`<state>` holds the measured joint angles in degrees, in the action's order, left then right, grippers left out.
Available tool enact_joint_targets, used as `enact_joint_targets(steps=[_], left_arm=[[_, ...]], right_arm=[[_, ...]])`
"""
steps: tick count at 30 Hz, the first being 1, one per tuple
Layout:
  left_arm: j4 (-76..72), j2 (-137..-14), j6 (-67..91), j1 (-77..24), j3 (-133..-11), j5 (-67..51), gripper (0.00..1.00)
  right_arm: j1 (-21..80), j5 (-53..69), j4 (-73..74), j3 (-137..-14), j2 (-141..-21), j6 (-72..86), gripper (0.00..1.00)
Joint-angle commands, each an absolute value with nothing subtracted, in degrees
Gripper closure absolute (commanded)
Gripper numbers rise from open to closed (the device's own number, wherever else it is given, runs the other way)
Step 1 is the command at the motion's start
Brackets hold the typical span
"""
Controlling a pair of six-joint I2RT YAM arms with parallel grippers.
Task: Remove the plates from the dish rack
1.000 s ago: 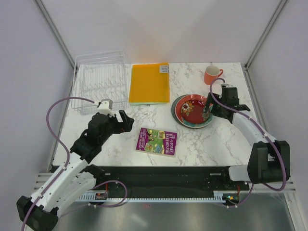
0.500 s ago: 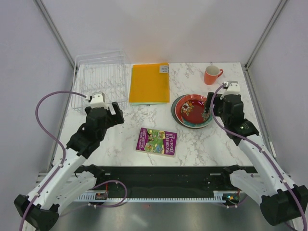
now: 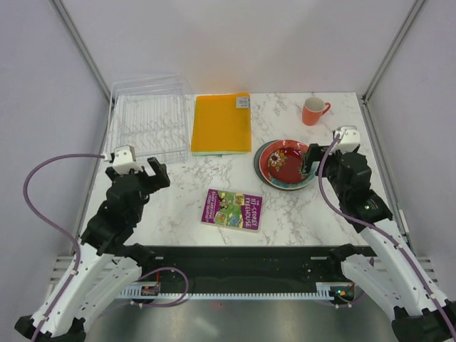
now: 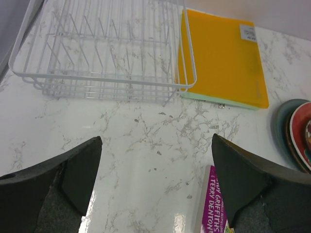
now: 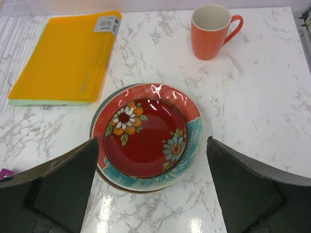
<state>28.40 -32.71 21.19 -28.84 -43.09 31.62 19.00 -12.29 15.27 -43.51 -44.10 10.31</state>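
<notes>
At the near edge of the marble table the two arms rise from their bases. The left gripper hangs over the near left part of the table. Its jaws stand wide apart, and marble and part of a book show between them. The right gripper hangs at the right side of the stack of plates, its jaws also wide apart and clamped on nothing. From its own camera the plates show below and between the two fingers; the fingers do not touch them.

Between the two grippers, near the middle of the table, a purple and green book lies flat, slightly turned.

Farther back on the right, the plates sit stacked on the table, well apart from the dish rack. On top is a plate with a dark red centre painted with flowers. Its rim is red with a teal patch on its right side. The grey-green rim of a lower plate shows at the left edge of the stack.

Beyond the book, an orange folder lies flat with a pale green edge showing under its near side. Just left of it, in the far left corner, stands the dish rack, a clear tray with thin wire dividers. In the far right corner an orange mug stands upright, its handle to the right.
</notes>
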Motion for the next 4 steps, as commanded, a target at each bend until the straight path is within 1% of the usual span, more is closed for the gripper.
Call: enact_joint_targets(steps=[1, 4], left_arm=[[27.9, -29.5, 18.4, -28.8, -41.7, 35.0, 0.00], [27.4, -29.6, 18.5, -28.8, -41.0, 35.7, 0.00]], right_arm=[[19.2, -11.8, 12.8, -43.7, -43.2, 8.6, 0.02], [19.2, -12.9, 12.7, -43.8, -44.0, 9.6, 0.02]])
